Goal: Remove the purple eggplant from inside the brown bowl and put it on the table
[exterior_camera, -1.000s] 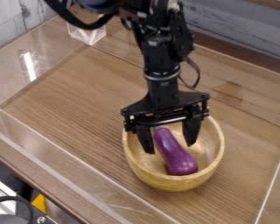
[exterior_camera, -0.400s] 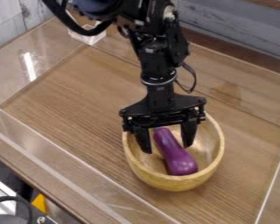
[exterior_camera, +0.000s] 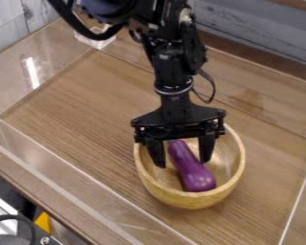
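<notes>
Camera view: gripper points straight down, fingers spread wide and straddling the purple eggplant lying in the brown bowl at lower right on the counter, pre-grasp step; next likely close fingers, lift out.

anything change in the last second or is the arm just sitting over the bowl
The arm's upper links shifted a little leftward in the picture. The open gripper has otherwise stayed over the brown bowl, its fingers straddling the purple eggplant with nothing gripped. Eggplant and bowl lie as before.
</notes>
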